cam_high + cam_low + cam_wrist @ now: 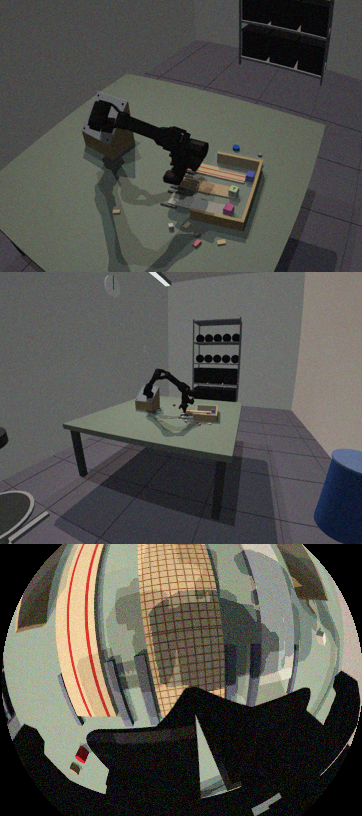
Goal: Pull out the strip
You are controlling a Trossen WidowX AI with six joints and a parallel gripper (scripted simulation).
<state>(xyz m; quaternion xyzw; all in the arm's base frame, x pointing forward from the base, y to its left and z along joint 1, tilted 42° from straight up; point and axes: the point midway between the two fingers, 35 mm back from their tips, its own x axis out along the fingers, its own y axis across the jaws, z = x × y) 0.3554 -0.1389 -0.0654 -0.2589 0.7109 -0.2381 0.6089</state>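
The pale green cube point(233, 191) with a dark T rests on the far end of the brown-grid strip point(216, 189) point(180, 574). This strip lies between grey guide bars. My gripper point(184, 411) point(190, 693) is shut and points down over the strip's near end. Its tips appear to be down on the strip; the contact is hidden. A blue cube point(249, 176) stands at the far end of the red-striped strip point(218, 172) point(77, 619). A magenta cube point(228, 208) stands on the pale grey strip point(215, 206) point(275, 609). The two outer strips lie either side of the grid strip.
A low wooden wall point(216, 217) point(204, 417) surrounds the strips' far ends on three sides and is open toward the robot. Small blocks, including a red one point(197, 242) and a white one point(171, 226), lie outside it. A blue disc point(235, 147) lies behind it.
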